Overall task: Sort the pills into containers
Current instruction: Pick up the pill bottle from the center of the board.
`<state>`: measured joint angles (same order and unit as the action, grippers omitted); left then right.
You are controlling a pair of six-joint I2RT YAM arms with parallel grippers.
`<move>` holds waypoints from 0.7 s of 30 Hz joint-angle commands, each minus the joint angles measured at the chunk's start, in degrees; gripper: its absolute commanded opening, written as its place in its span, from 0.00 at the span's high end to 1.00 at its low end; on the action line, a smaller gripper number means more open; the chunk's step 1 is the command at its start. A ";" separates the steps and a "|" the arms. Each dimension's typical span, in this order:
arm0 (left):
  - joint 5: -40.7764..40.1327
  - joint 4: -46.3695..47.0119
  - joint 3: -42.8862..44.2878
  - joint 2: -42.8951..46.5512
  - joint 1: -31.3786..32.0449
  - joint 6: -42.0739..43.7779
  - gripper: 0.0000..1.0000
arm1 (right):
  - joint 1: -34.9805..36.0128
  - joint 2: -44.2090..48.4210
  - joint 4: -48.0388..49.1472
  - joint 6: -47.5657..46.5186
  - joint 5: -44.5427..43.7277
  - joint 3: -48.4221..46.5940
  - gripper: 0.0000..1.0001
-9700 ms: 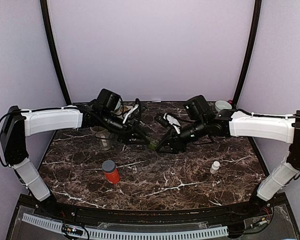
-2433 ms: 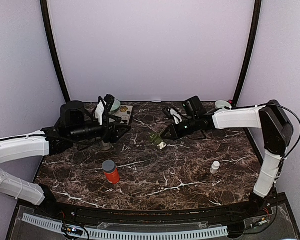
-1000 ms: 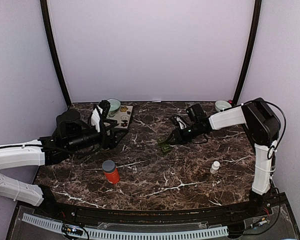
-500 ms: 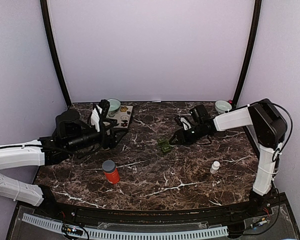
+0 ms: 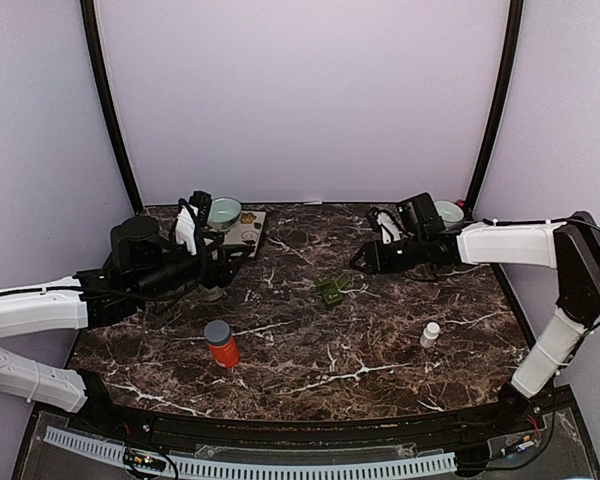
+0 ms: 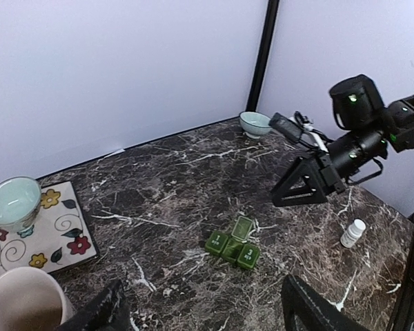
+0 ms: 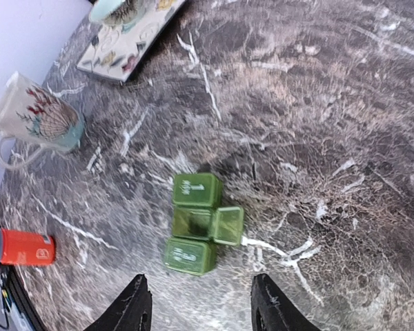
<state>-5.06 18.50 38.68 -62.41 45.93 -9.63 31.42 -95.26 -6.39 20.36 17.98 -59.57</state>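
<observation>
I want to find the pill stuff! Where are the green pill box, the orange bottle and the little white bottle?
green pill box [image 7: 193, 223]: right wrist view, on its open middle compartment.
orange bottle [image 5: 223, 352]: top view, on its orange body.
little white bottle [image 5: 430, 336]: top view, on its side.

Green pill box [image 7: 196, 224]; red bottle [image 5: 221, 347], grey cap [image 5: 217, 331]; white bottle [image 5: 430, 333]; dark brown surface [image 5: 310, 350], white-veined; flowered cream mat [image 6: 55, 234].
</observation>
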 commanded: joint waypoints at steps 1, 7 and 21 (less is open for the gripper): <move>-10.47 -4.56 2.25 1.37 0.21 -4.13 0.22 | 3.16 5.07 0.49 6.24 -8.38 -1.47 0.50; -21.45 -10.50 1.46 2.04 0.23 -10.21 0.21 | 8.90 9.37 0.63 13.71 -14.88 -7.52 0.50; -31.15 -22.37 -9.24 9.02 0.63 -24.45 0.21 | 12.31 -3.31 8.30 28.67 -2.84 -33.12 0.46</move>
<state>-32.73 1.91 30.63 -54.81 45.95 -29.39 43.29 -94.13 -1.08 45.06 9.80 -88.25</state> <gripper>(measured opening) 0.792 0.537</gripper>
